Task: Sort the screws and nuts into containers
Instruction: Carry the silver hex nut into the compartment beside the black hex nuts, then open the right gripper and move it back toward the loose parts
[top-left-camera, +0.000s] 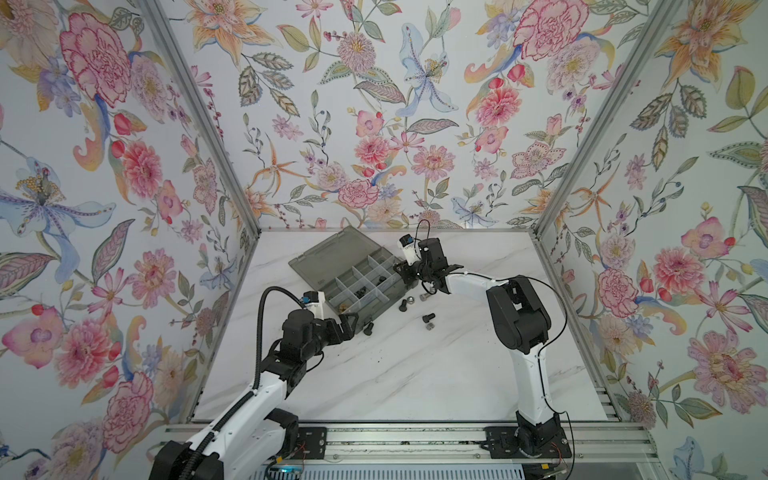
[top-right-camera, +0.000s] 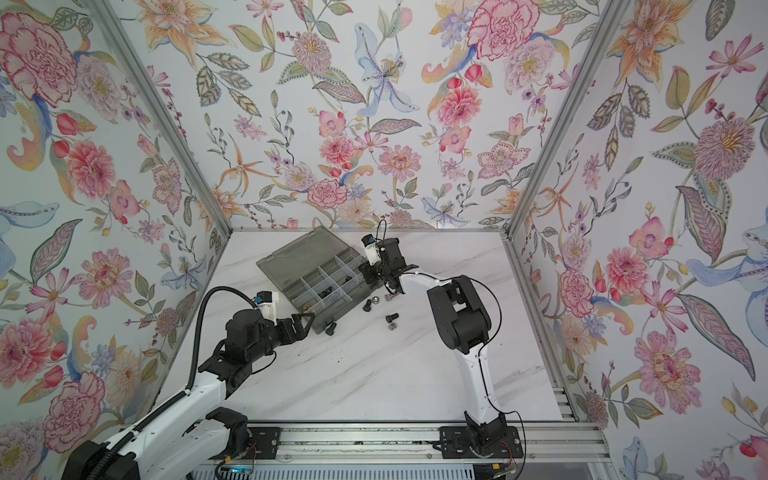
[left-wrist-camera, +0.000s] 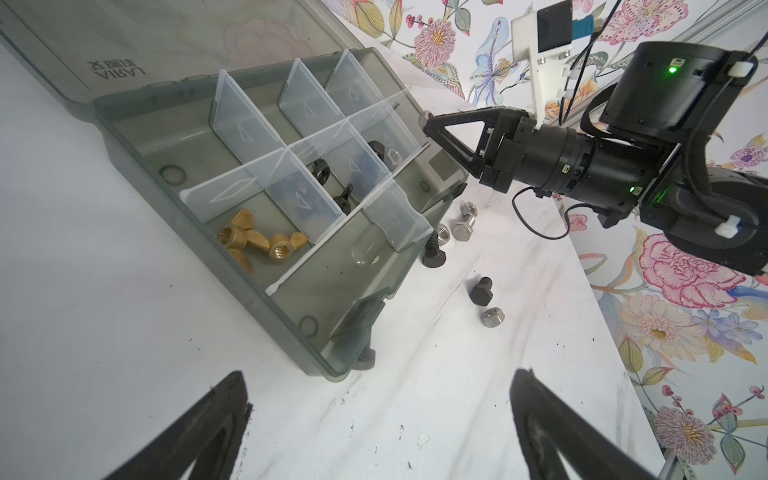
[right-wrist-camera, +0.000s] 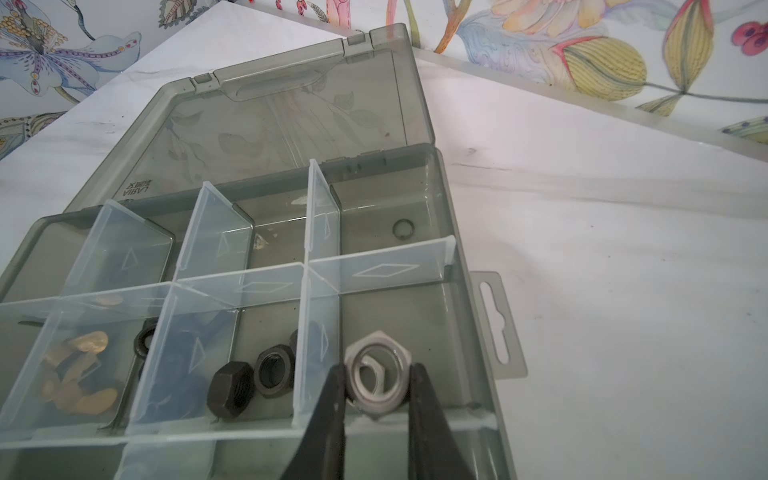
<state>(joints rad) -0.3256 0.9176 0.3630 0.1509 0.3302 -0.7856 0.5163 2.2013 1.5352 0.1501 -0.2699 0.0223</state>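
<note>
We see a white marbled worktop (top-left-camera: 395, 374) filling the lower middle of both top views. Near its centre, toward the back, a smoky-grey organizer box (top-left-camera: 328, 257) lies with its lid folded flat open.

The right gripper (right-wrist-camera: 377, 374), at the box's right edge, has its jaws clenched on a silver nut (right-wrist-camera: 365, 353). It holds the nut over the end compartment, where another silver nut seems to lie. The left gripper (left-wrist-camera: 380, 374), by the box's lower corner, hangs with jaws spread wide and empty.

Brass wing nuts (left-wrist-camera: 253, 243), black winged pieces (left-wrist-camera: 345, 197) and black hex nuts (right-wrist-camera: 249, 382) each occupy a compartment, so we judge the nuts mostly sorted.

Loose on the worktop, just right of the box, are a silver hex bolt (left-wrist-camera: 465, 224), three black bolts (left-wrist-camera: 482, 289) and two silver nuts (left-wrist-camera: 492, 318). No screw shows in any compartment, so that half seems unstarted.
</note>
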